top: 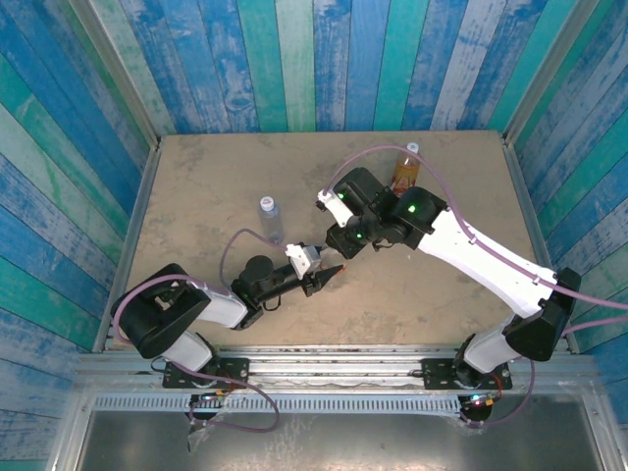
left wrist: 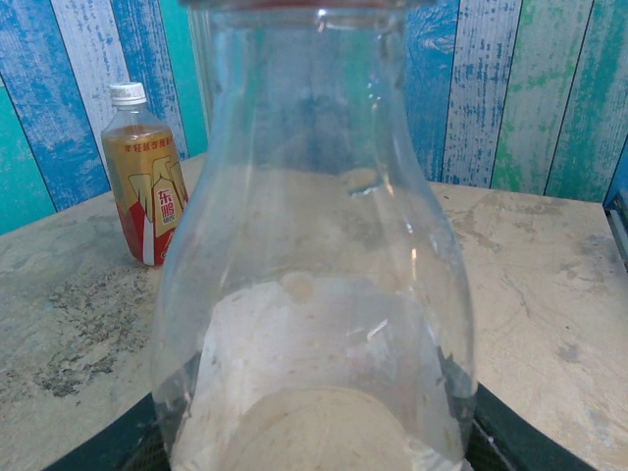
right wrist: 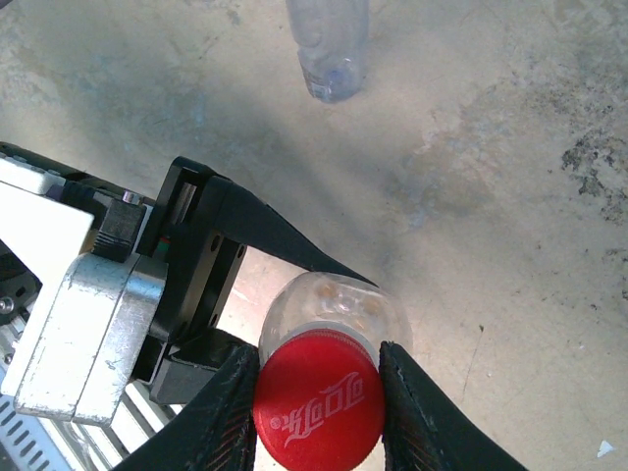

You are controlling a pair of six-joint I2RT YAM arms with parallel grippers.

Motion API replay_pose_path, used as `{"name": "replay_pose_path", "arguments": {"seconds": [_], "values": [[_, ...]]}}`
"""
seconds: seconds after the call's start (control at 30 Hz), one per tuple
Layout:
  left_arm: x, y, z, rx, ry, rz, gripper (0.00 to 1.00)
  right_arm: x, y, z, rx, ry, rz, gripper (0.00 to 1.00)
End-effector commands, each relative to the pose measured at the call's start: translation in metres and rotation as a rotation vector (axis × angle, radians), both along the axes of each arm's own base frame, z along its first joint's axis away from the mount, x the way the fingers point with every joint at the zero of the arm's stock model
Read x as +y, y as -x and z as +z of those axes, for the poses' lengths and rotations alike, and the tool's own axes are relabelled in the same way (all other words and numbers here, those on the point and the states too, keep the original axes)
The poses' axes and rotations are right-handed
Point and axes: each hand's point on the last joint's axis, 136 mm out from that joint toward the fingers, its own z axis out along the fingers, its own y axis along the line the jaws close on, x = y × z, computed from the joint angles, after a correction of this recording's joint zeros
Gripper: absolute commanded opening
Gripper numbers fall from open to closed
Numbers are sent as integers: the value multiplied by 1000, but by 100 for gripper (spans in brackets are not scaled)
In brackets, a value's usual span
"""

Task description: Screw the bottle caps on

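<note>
A clear bottle [left wrist: 314,245] stands upright between the fingers of my left gripper [left wrist: 314,446], which is shut on its lower body. From above, my right gripper [right wrist: 319,392] is shut on the bright red cap [right wrist: 319,407], which sits on that bottle's neck [right wrist: 334,299]. In the top view the two grippers meet mid-table, left [top: 316,270] and right [top: 345,241], and the held bottle is mostly hidden beneath them. The amber bottle [top: 406,169] with an orange label wears a white cap [left wrist: 128,93]. A clear bluish bottle [top: 270,218] stands with its pale cap on.
The amber bottle [left wrist: 145,186] stands at the back right of the table near the blue plank wall. The bluish bottle [right wrist: 329,44] stands just left of the meeting grippers. My left gripper's black body [right wrist: 211,245] lies close under the right fingers.
</note>
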Motion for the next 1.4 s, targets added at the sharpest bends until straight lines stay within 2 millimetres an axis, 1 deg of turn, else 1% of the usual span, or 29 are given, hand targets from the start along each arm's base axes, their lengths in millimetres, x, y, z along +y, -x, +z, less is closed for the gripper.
{"name": "replay_pose_path", "arguments": {"seconds": [0.0, 0.4, 0.73, 0.93, 1.17, 1.37], "values": [[10, 13, -70, 187, -184, -8, 53, -4, 6, 3, -19, 2, 17, 33], [8, 11, -71, 208, -183, -3, 53, -5, 6, -4, -87, 11, 61, 33], [8, 11, -71, 216, -181, -1, 54, -6, 2, -6, -129, -3, 56, 34], [8, 11, -71, 216, -181, -1, 53, -7, 0, -2, -142, -10, 45, 38], [8, 10, -72, 218, -183, 0, 53, -8, -1, 3, -160, -17, 34, 53], [8, 10, -71, 214, -182, 1, 53, -9, -1, 9, -167, -29, 31, 57]]}}
